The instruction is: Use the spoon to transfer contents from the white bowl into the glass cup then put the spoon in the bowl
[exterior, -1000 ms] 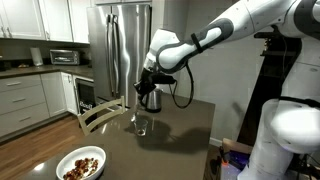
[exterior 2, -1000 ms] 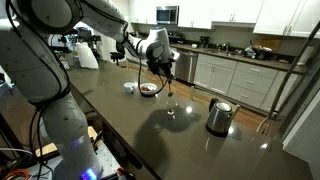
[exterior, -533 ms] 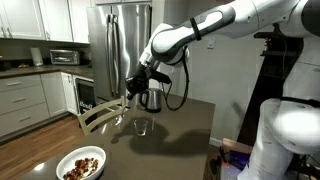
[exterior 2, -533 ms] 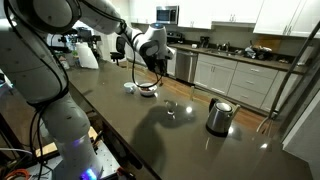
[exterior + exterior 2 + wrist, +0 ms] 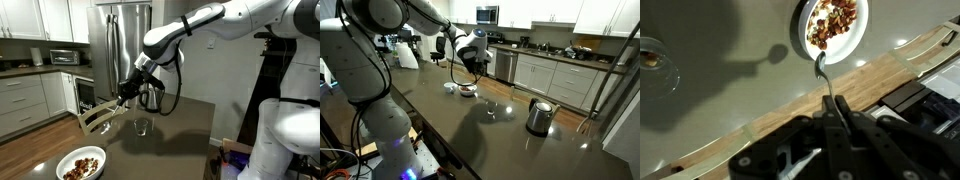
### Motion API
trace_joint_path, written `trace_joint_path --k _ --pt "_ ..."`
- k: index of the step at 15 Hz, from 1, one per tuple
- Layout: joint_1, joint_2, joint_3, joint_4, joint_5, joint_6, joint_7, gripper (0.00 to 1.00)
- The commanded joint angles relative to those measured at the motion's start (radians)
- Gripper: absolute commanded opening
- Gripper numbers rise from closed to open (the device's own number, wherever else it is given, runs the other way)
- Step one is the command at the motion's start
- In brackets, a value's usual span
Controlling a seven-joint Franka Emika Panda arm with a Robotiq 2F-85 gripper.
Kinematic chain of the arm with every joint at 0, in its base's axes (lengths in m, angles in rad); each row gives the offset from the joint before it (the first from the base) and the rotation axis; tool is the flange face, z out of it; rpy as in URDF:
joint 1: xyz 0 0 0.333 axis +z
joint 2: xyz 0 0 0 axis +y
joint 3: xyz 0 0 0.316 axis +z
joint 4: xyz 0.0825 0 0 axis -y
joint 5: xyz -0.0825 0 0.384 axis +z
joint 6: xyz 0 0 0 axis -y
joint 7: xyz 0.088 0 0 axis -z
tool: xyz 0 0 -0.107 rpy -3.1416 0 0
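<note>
- My gripper (image 5: 837,108) is clamped on the spoon (image 5: 824,80) handle.
- Its tip points toward the white bowl (image 5: 797,35) of brown chunks (image 5: 832,22).
- The glass cup (image 5: 654,62) stands well apart.

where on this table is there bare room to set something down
Bare tabletop stretches between the glass cup and the white bowl, and widely in front of the kettle. Not free where the bowl stands; the gripper holds the spoon in the air, short of it.
</note>
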Motion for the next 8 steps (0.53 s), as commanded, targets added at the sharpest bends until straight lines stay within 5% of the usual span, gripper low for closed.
trace_joint_path --k 1,8 --pt "0.004 0.096 0.023 0.067 0.081 -0.008 -0.102 0.02" --pt "-0.01 0.277 0.113 0.159 0.278 0.003 -0.286 0.02"
